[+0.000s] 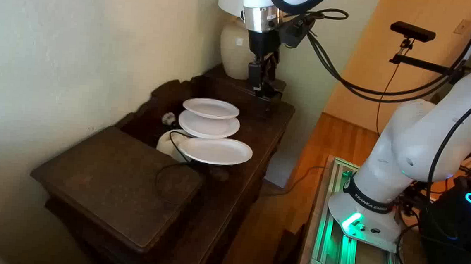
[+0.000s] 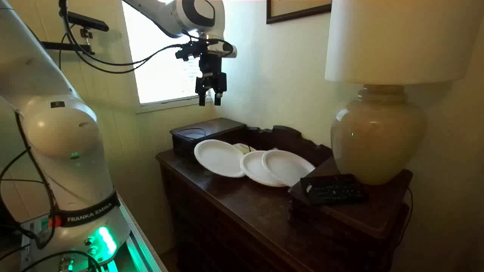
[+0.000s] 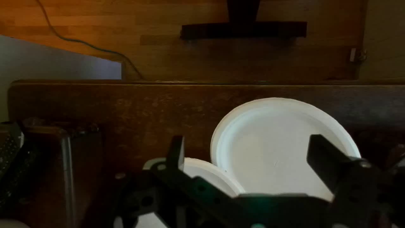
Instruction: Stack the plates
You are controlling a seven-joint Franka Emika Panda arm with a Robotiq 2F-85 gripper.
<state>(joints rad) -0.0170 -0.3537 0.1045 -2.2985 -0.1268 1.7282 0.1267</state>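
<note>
Several white round shallow plates lie on the dark dresser. In both exterior views, one plate (image 1: 211, 108) (image 2: 288, 168) near the lamp end overlaps the top of a middle plate (image 1: 209, 127) (image 2: 260, 172). A further plate (image 1: 216, 151) (image 2: 220, 158) lies at the end near the raised box and looks tilted. My gripper (image 1: 265, 97) (image 2: 210, 102) is open and empty, high above the dresser. In the wrist view, a large plate (image 3: 272, 142) shows between the fingers (image 3: 248, 148). Another plate (image 3: 212, 179) overlaps its lower left, partly hidden by the gripper.
A cream lamp base (image 1: 235, 49) (image 2: 378, 132) stands on a raised block at one end, with a black remote-like object (image 2: 334, 189). A raised wooden box (image 1: 120, 182) fills the other end. A small cream piece (image 1: 170, 143) with a black cord sits by the plates. A wall runs behind.
</note>
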